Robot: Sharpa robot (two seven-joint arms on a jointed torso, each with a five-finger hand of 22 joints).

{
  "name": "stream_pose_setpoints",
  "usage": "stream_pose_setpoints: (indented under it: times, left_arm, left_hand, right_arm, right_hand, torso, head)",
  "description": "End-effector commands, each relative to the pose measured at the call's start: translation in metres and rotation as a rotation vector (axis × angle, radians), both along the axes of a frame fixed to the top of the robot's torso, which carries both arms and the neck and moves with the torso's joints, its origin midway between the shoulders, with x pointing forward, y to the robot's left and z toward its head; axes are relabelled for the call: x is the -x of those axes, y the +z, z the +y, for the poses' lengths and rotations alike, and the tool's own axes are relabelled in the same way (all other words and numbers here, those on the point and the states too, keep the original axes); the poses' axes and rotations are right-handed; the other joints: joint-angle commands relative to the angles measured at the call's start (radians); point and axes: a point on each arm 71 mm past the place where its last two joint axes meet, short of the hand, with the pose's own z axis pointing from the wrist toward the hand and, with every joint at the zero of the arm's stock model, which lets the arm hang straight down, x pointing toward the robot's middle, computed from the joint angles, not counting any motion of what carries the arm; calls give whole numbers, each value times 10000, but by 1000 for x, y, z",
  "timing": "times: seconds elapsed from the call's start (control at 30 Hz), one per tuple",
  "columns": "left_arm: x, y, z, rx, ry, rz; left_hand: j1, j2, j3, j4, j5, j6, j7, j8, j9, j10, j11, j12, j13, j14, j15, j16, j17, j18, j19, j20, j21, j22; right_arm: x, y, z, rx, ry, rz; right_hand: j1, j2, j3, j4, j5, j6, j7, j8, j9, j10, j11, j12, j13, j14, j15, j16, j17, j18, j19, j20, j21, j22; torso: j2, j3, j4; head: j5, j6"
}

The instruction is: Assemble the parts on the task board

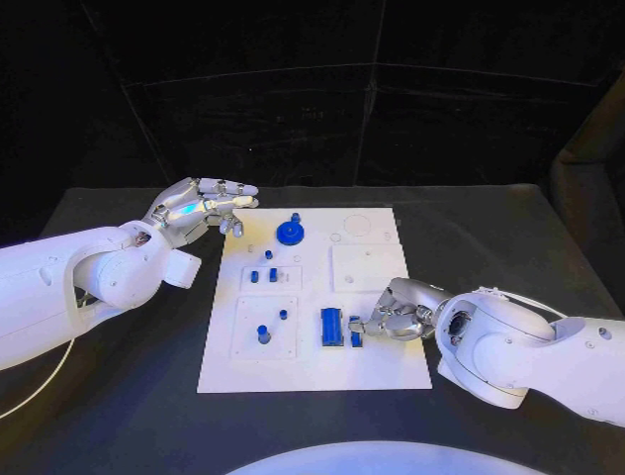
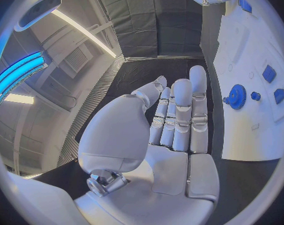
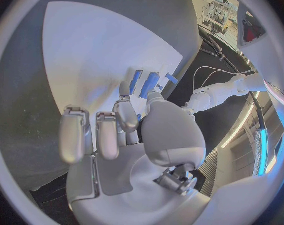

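While hovering empty and spread at the flat white task board's (image 1: pixel 370 371) far left corner, left hand (image 1: pixel 199 209); right hand (image 1: pixel 393 315) shut and empty beside a small blue rectangular part (image 1: pixel 355 338).

dim blue-tinged light, wrist views fisheye-warped

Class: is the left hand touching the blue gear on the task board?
Apart. The head view shows bare board between the left hand and the blue gear.
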Motion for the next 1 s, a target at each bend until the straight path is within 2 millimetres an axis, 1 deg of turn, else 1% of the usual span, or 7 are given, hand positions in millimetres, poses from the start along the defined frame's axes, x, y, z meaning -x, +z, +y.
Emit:
stream_pose_setpoints:
  times: [0.03,0.27,0.43,0.6,0.67,0.93,1.0]
  left_arm:
    - [0,1,-1,105,-109,-21]
    - [-1,2,0,102,21,-135]
    - [-6,2,4,181,529,-195]
    - [-16,1,8,327,1314,-246]
    - [-22,-1,10,416,1754,-264]
    - [-43,-11,9,401,2995,-235]
    - [-49,-14,8,315,3288,-201]
  left_hand:
    - [-92,18,-45,-15,-6,-6,31,-32,-13,-72,27,38,-3,-85,-6,-33,-8,136,-32,26,-36,-8]
    - [-141,-11,-102,-1,-8,-19,28,-40,-14,-89,33,37,-4,-103,1,-34,-30,134,-36,33,-61,-24]
    - [-311,-84,-451,92,-6,-61,33,-79,-15,-102,66,55,-2,-989,87,-744,-434,117,-685,118,-675,-354]
    - [-269,54,-539,165,22,-164,134,-233,-25,-176,279,-345,-69,-2725,522,-3450,-1769,-11,-2447,472,-2452,-1414]
    - [-234,85,-543,194,10,-219,229,-370,-29,-260,458,-760,-72,-3224,911,-4821,-2446,-162,-3595,807,-3641,-2176]
    - [-492,30,-1043,463,4,-519,246,-787,-46,-892,860,-1742,-79,-4117,1534,-6834,-3458,-217,-5018,1434,-5190,-3277]
    - [-714,65,-1292,662,-12,-760,148,-974,-45,-1299,984,-2084,-69,-4547,1677,-7315,-3678,-246,-6408,1582,-5715,-3910]
  right_arm:
    - [-3,2,-4,-171,-40,-340]
    - [-16,9,-20,-2471,-333,-915]
    - [-50,19,-39,-5334,-1202,-937]
    - [-86,22,-52,-7835,-1754,-1014]
    - [-104,23,-54,-8643,-1880,-1218]
    - [-155,24,-55,-9697,-2474,-2240]
    - [-166,23,-54,-9834,-2557,-2456]
  right_hand:
    - [248,-14,-108,-32,207,19,44,-92,11,84,1,104,108,788,-47,16,1321,-101,269,-58,50,618]
    - [1823,-332,-153,-650,656,-1058,479,-791,-278,-878,370,-2242,-1340,395,244,-1019,-268,244,-485,172,-1003,-1071]
    - [3425,-7,339,-1173,74,-1641,894,-1198,-578,-3320,778,-7464,-4955,-1978,608,-6547,-6536,1287,-3498,447,-5780,-7083]
    - [4505,-66,1093,-1357,-436,-1912,1499,-1444,-934,-3835,1494,-10140,-7983,-3458,1422,-10517,-8776,1283,-4801,1204,-9179,-9269]
    - [4600,-191,1329,-1407,-688,-2077,1501,-1453,-1157,-3974,1642,-10579,-8915,-4342,1849,-11988,-9715,1171,-5377,1630,-10503,-10132]
    - [4017,-111,1591,-1824,-820,-2228,1714,-1445,-1825,-4217,1919,-10555,-10847,-4323,2232,-13738,-11405,1314,-5061,2155,-12399,-11543]
    - [3825,-104,1575,-1870,-812,-2244,1730,-1450,-1926,-4271,1978,-10573,-11078,-4242,2247,-13910,-11587,1307,-4962,2181,-12587,-11691]
  torso:
    - [-2,-4,15]
    - [-59,-36,35]
    - [-194,-83,60]
    - [-396,-152,54]
    - [-452,-147,38]
    - [-531,-128,41]
    - [-538,-125,43]
  head:
    - [-12,30]
    - [-70,165]
    - [-150,360]
    - [-237,626]
    - [-255,847]
    - [-268,1441]
    - [-252,1541]
